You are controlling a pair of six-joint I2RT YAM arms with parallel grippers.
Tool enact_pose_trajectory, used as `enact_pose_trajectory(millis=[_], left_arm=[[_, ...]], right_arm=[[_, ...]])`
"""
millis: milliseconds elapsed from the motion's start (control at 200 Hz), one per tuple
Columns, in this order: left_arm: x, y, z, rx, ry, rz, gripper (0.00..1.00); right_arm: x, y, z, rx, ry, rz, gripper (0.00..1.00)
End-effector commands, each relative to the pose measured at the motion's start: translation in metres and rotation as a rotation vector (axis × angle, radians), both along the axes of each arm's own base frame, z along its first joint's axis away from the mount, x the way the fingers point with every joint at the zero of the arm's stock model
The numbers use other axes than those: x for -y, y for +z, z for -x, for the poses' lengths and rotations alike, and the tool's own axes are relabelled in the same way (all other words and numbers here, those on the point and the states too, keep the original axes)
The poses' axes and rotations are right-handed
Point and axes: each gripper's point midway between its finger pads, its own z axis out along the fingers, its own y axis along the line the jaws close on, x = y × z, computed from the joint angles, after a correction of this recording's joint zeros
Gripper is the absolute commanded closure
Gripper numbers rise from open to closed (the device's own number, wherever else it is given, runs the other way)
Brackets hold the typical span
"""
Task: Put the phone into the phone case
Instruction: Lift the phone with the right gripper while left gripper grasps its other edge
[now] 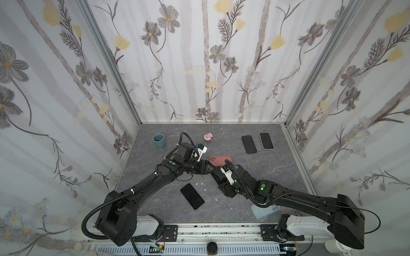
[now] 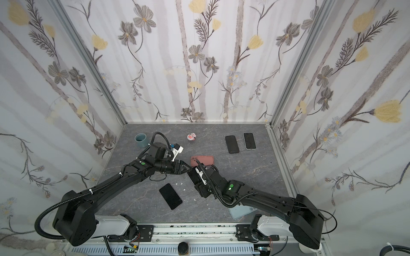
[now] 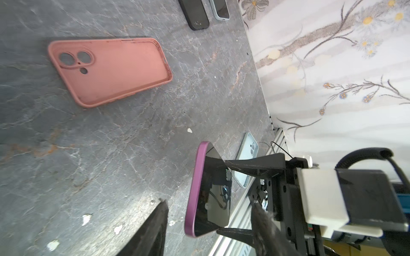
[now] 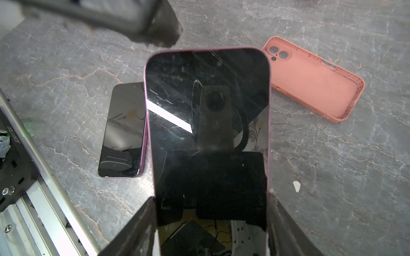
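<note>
While the right gripper clamps a purple-edged phone by its two long sides, the phone hangs tilted above the grey marbled table, its dark screen facing the wrist camera. The left gripper meets it from the opposite side, its jaws apart on either side of the phone's free end, with a clear gap beside one finger.

Just beyond the grippers lies the pink phone case, flat on the table with its hollow side up. It is empty, and the table shows through its camera holes.

Near the front edge, partly under the right arm, a light blue case lies hollow side up. The part in view holds nothing.

A second dark phone lies screen up to the front left. At the back right, a black-rimmed phone and a pale-rimmed phone lie side by side.

A blue-grey cup stands upright at the back left. Its inside looks dark, perhaps empty.
</note>
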Motion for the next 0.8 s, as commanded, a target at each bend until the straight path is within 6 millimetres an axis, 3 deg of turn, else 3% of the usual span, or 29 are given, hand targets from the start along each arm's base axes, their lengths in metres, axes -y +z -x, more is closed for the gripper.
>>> enact_pose_trajectory(millis=[0, 90, 425, 629, 729, 744, 794], left_arm=[[0.009, 0.004, 0.011, -0.039, -0.063, 0.036, 0.47], [0.011, 0.002, 0.014, -0.049, -0.086, 0.028, 0.55], [0.013, -0.003, 0.009, -0.071, -0.079, 0.004, 1.00], [0.012, 0.005, -0.003, -0.031, -0.021, 0.001, 1.00], [0.012, 0.018, -0.011, 0.009, 0.002, 0.021, 1.00], [0.012, 0.021, -0.012, 0.017, 0.005, 0.026, 1.00], [0.012, 0.031, -0.016, 0.044, 0.020, 0.044, 1.00]], right_arm=[[-0.010, 0.021, -0.008, 0.058, 0.007, -0.058, 0.55], [-0.011, 0.024, -0.008, 0.063, 0.007, -0.065, 0.55], [-0.007, 0.022, -0.009, 0.063, -0.012, -0.060, 0.52], [-0.006, 0.035, -0.019, 0.107, -0.055, -0.071, 0.42], [-0.003, 0.035, -0.024, 0.118, -0.088, -0.068, 0.20], [-0.008, 0.048, -0.027, 0.133, -0.089, -0.094, 0.18], [-0.011, 0.056, -0.029, 0.139, -0.095, -0.114, 0.11]])
